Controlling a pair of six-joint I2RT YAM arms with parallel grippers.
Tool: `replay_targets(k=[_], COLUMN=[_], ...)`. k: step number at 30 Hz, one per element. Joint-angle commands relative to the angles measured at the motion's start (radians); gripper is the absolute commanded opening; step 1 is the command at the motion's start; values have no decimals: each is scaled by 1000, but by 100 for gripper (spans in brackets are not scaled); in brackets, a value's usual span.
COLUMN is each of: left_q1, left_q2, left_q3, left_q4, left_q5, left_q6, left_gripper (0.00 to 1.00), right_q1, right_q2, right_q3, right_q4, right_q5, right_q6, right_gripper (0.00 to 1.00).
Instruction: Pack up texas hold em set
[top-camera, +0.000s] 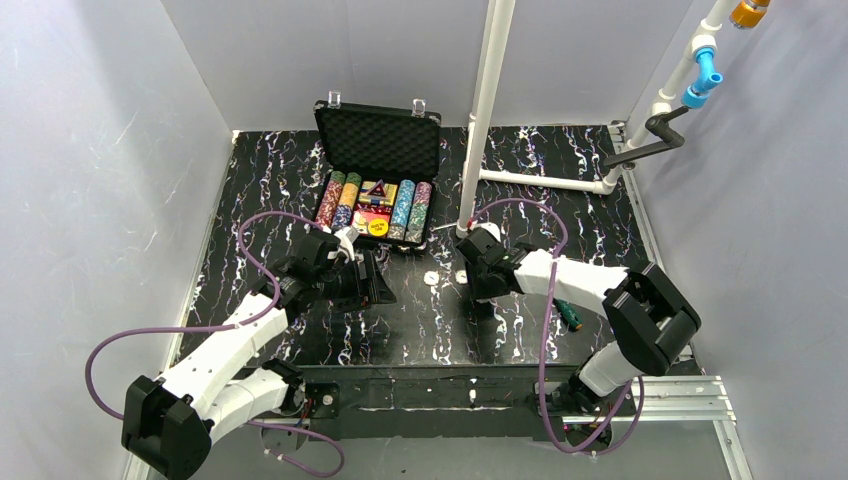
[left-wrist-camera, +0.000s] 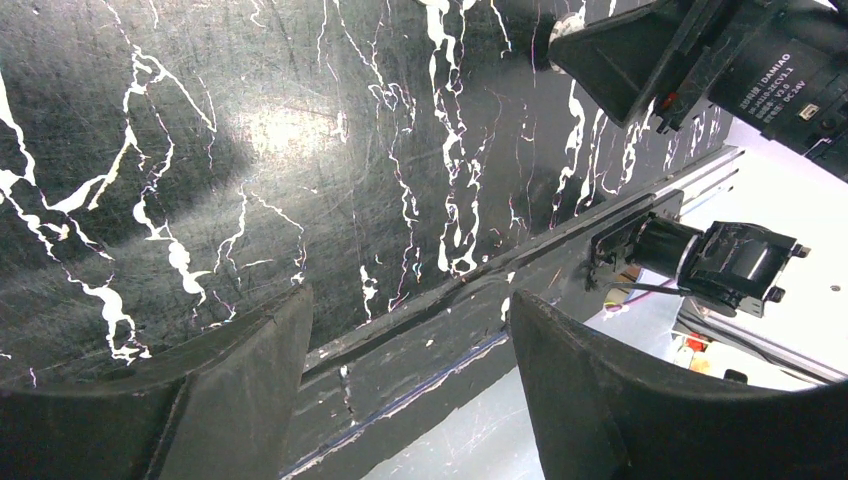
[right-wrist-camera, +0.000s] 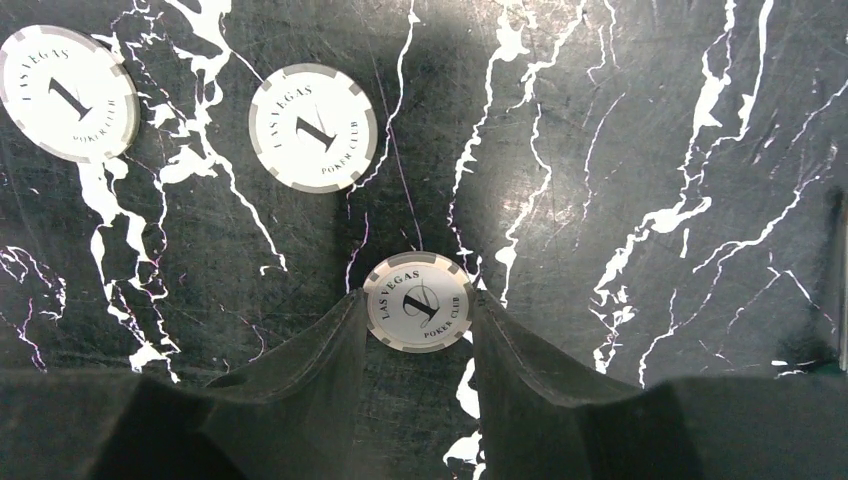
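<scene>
The black foam-lined case (top-camera: 378, 140) stands open at the back centre. It holds rows of multicoloured chips (top-camera: 338, 200), a red triangle (top-camera: 377, 189) and a yellow disc (top-camera: 378, 227). My right gripper (right-wrist-camera: 418, 310) is shut on a white "Las Vegas Poker Club" chip (right-wrist-camera: 418, 301), its fingertips (right-wrist-camera: 352, 310) against both edges just above the table. Two more white chips (right-wrist-camera: 313, 127) (right-wrist-camera: 66, 93) lie flat beyond it; they show in the top view (top-camera: 431, 278). My left gripper (left-wrist-camera: 410, 320) is open and empty, over the table in front of the case.
A white pipe post (top-camera: 485, 110) rises right of the case, with a white pipe (top-camera: 545, 182) along the table. A green-handled screwdriver (top-camera: 568, 313) lies by my right arm. A black motor housing (left-wrist-camera: 760, 50) shows in the left wrist view.
</scene>
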Motion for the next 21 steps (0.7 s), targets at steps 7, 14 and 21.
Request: replay_targets(k=[7, 14, 21], left_q1=[-4, -4, -4], left_q2=[-4, -10, -4], left_q3=[33, 31, 31], left_q4=[-32, -42, -42], left_q5=[7, 1, 0], left_q6=[12, 15, 13], left_gripper=[71, 71, 71], right_q1=[3, 5, 3], right_q2=[85, 226, 235], right_q3=[171, 293, 310], right_q4=[-30, -36, -39], right_q5=[-2, -16, -13], right_q6=[-95, -152, -157], right_gripper=[24, 27, 29])
